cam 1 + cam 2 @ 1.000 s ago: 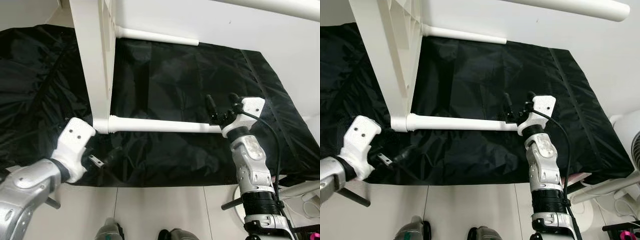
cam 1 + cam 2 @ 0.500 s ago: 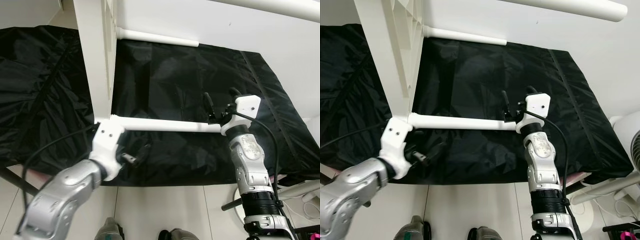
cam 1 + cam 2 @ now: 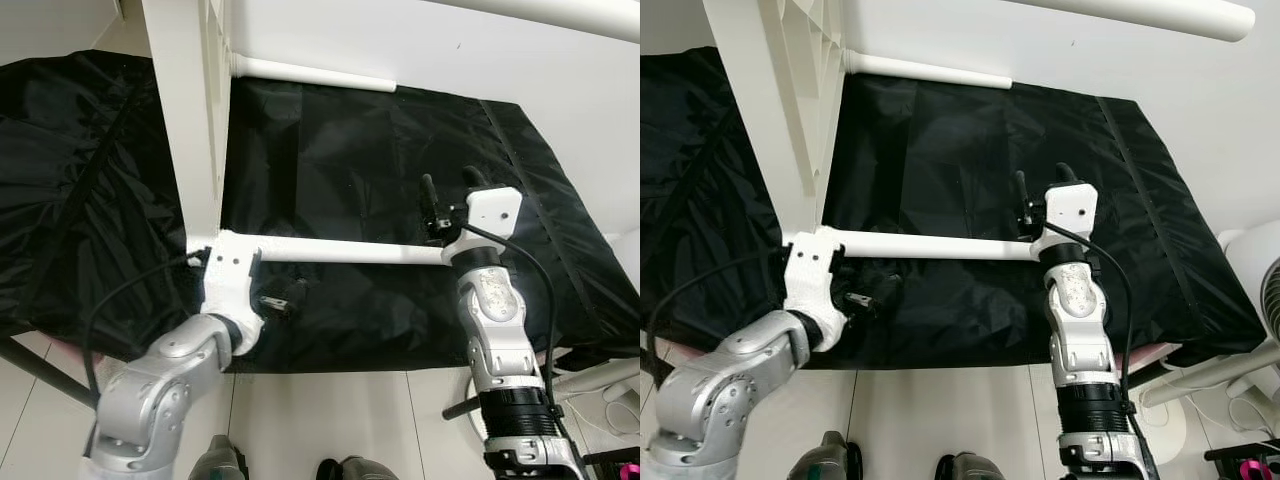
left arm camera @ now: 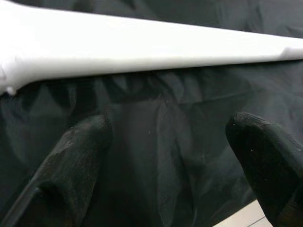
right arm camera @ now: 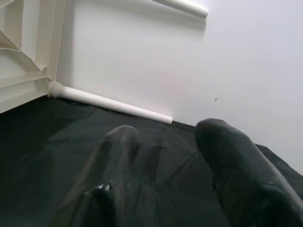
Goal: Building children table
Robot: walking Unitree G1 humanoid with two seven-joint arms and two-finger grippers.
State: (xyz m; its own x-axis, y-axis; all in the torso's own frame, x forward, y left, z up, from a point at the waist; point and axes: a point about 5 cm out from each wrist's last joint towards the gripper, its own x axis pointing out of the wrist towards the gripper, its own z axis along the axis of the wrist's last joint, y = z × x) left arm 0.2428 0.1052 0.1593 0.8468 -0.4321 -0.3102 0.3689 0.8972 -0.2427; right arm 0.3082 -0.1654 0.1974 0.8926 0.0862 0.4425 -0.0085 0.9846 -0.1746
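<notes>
The white children's table lies on its side on a black sheet (image 3: 330,150), with its tabletop (image 3: 195,110) standing upright at the left. The near leg (image 3: 340,251) juts out level to the right from the top's lower corner. A second leg (image 3: 315,73) lies further back. My left gripper (image 3: 283,297) is open just below the near leg, close to its joint with the top; in the left wrist view the leg (image 4: 142,45) crosses above my spread fingertips (image 4: 80,142). My right gripper (image 3: 448,195) is open at the leg's free end, its fingers (image 5: 222,142) pointing up past it with nothing between them.
A white wall (image 3: 520,70) stands behind the sheet, and another table leg (image 3: 540,12) crosses the top right corner. Pale floor tiles (image 3: 330,420) run along the sheet's near edge. A white fan (image 3: 1265,290) and cables sit at the lower right.
My left arm has swung in from the far left to just under the near leg beside its joint. The right gripper has stayed at the leg's free end, shifting only slightly.
</notes>
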